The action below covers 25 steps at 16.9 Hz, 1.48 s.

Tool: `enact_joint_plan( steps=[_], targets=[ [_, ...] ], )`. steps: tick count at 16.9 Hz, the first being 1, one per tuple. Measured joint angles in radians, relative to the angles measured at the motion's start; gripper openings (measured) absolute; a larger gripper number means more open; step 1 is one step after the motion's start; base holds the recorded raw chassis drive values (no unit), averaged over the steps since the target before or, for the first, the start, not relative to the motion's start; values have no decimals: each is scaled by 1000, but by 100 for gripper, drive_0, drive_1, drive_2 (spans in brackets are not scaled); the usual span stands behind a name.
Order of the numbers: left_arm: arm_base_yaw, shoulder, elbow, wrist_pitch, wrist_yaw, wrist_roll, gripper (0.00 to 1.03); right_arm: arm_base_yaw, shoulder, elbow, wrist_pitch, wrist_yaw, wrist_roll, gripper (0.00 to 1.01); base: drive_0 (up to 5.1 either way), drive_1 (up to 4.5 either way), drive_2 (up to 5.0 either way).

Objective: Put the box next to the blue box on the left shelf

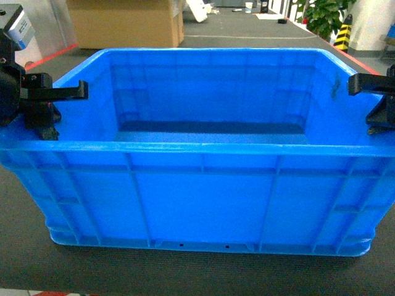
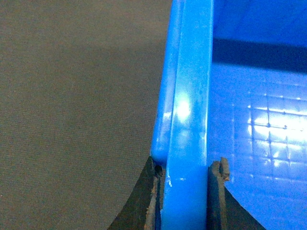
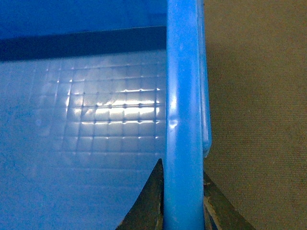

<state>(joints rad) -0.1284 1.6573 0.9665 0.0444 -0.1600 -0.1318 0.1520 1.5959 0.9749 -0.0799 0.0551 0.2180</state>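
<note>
The box [image 1: 203, 197], a large bright-blue open-top crate with ribbed outer walls, fills the head view and is empty inside. My left gripper [image 1: 62, 111] is shut on its left rim, one finger inside the wall and one outside. In the left wrist view the rim [image 2: 192, 96] runs straight between the left gripper [image 2: 187, 191] jaws. My right gripper [image 1: 365, 105] is shut on the right rim in the same way. The right wrist view shows that rim [image 3: 182, 96] pinched in the right gripper [image 3: 183, 191]. The left shelf and the other blue box are out of view.
Dark grey carpet [image 1: 24, 234] lies under and around the crate. Beyond it stand a big cardboard carton [image 1: 123, 21] at the back left, a green plant [image 1: 324, 15] and a yellow-and-black post [image 1: 342, 34] at the back right. Red floor lines run along both sides.
</note>
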Motion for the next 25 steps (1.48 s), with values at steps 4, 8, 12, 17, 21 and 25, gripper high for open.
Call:
enact_joint_plan(
  steps=[4, 8, 12, 17, 21, 25],
  targets=[
    [-14, -89, -112, 144, 6, 24, 10, 13, -57, -51, 32, 18, 6, 9, 0, 0, 0],
    [-48, -359, -253, 267, -47, 39, 10, 58, -317, -164, 99, 87, -9, 9, 0, 0, 0],
    [-81, -483, -319, 264, -87, 42, 10, 73, -433, -216, 89, 114, -17, 9, 0, 0, 0],
    [-99, -555, -337, 250, -109, 51, 10, 90, -496, -232, 76, 135, -22, 9, 0, 0, 0],
    [-109, -579, -353, 234, -120, 52, 10, 105, -534, -248, 57, 155, -25, 9, 0, 0, 0],
    [-130, -619, -369, 240, -141, 57, 10, 105, -572, -274, 96, 165, -37, 9, 0, 0, 0]
  ],
)
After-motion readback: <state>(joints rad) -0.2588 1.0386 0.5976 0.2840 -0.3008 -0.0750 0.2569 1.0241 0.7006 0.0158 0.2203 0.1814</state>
